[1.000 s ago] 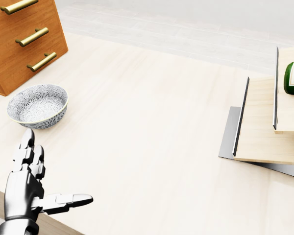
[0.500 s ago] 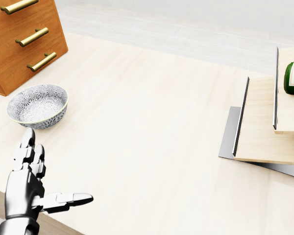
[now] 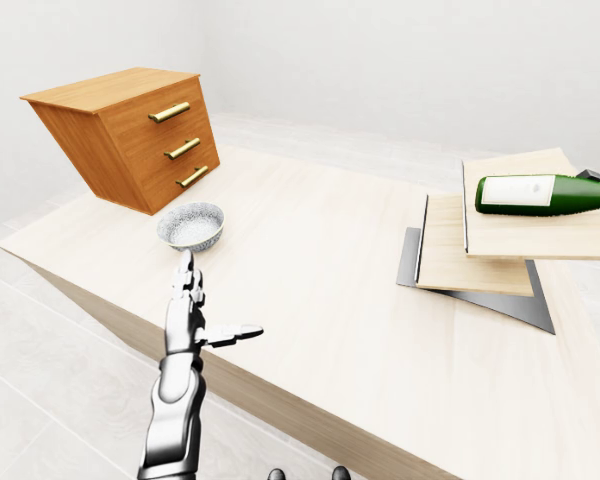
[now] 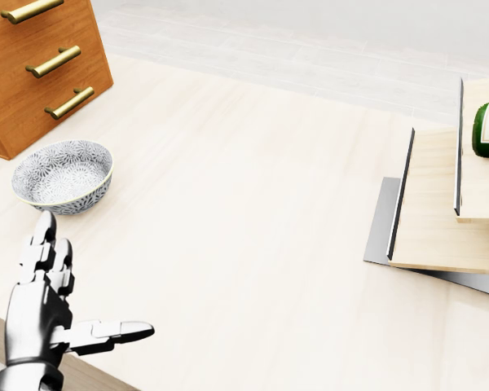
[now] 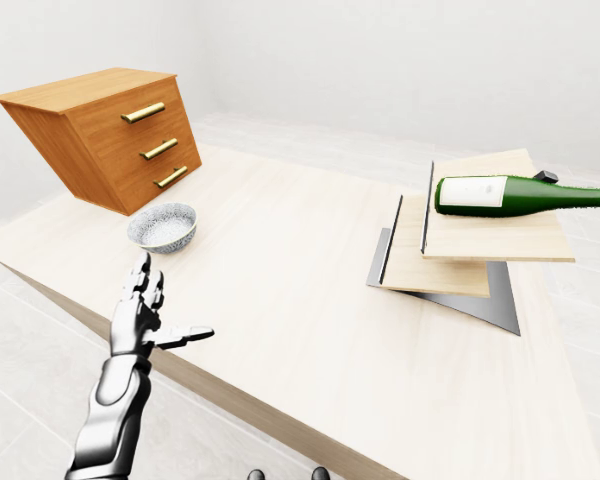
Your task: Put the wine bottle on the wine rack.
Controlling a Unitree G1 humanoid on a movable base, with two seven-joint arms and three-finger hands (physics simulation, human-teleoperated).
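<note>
At ten o'clock in the right-eye view stands the orange-brown wooden three-drawer chest with brass bar handles, and just below it, toward nine o'clock, the small round grey-and-white patterned ceramic bowl sits on the pale wooden tabletop. Lower, near seven o'clock, the silver three-finger left hand hangs over the table's edge with fingers released: two pointing up, thumb stretched sideways, grasping nothing. The right hand is out of sight but for its fingertips at the bottom edge.

At three o'clock the dark green glass wine bottle with a white label lies on its side on the upper board of the stepped pale-wood wine rack on a grey metal base, neck pointing right.

Filled glass of this kind is likely heavy, rigid, slick and breakable. The labelled belly looks the soundest place for three fingers to wrap, since the neck would probably let it swing.
</note>
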